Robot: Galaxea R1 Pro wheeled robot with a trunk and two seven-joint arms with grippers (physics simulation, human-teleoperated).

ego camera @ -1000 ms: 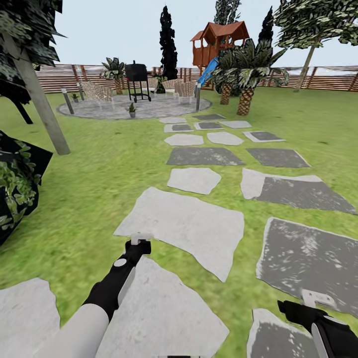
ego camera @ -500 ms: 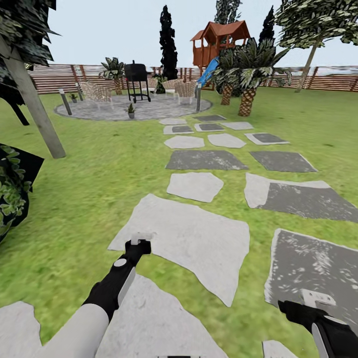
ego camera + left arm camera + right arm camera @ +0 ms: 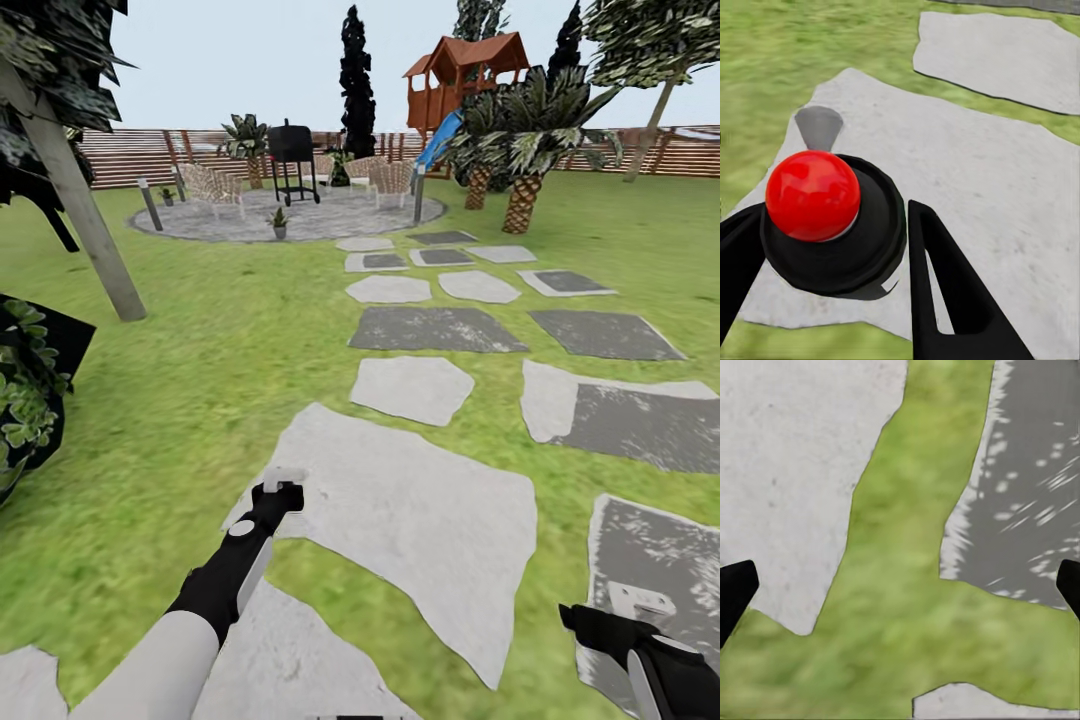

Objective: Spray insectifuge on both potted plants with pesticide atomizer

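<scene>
The carrying step is judged to be in hand. The atomizer (image 3: 851, 255), seen end-on as a dark round body with a red knob, is held clamped in the left gripper (image 3: 283, 490). The right gripper (image 3: 900, 585) is spread wide and empty above grass and stepping stones (image 3: 410, 515). Two small potted plants (image 3: 279, 217) (image 3: 167, 195) are seen well ahead, at the round patio (image 3: 330, 215). Next, the path must be followed until the nearer plant is within reach and the nozzle can be aimed at its leaves.
</scene>
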